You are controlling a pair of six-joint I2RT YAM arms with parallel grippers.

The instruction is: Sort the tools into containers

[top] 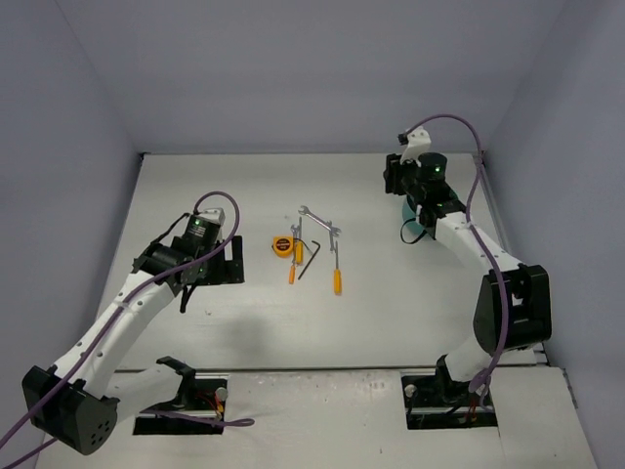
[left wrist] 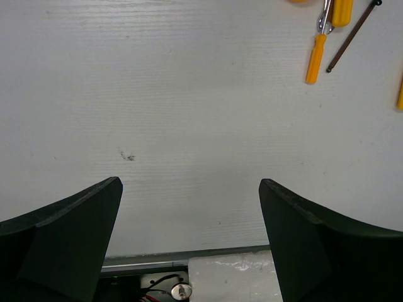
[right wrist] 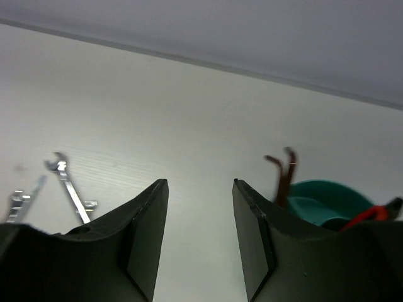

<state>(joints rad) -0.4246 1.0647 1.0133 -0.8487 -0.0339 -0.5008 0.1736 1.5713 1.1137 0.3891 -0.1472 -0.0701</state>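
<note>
Ok so here's where it's at. The right tool [right wrist: 199, 185] has its fingers apart with a clear gap. Nothing's in between, just bare tabletop [right wrist: 189, 113] showing through.

In its own camera the teal cup [right wrist: 330, 196] sits just past the finger on the right side of the view, partly hidden behind it. A couple of dark bent rods [right wrist: 281, 173] poke up out of the cup. They look like hex keys, but honestly I can't say for sure. There's a bit of something red [right wrist: 368, 214] in there too, down by the rim. Off past the other finger, well away, two silver wrenches [right wrist: 69, 189] lie flat on the tabletop.

The left tool [left wrist: 189, 189] is spread wide, holding nothing, hanging over bare tabletop. Ahead of it, toward the right side of its view, are an orange screwdriver [left wrist: 315, 60] and a dark hex key [left wrist: 352, 34] lying at an angle just beside it.

From the top camera, the tape measure [top: 281, 244] sits on the side of that bunch nearest the left tool. A second orange screwdriver [top: 337, 277] lies on the side toward the right tool. All of those are flat on the tabletop between the two tools, touching neither one and well apart from the cup.
</note>
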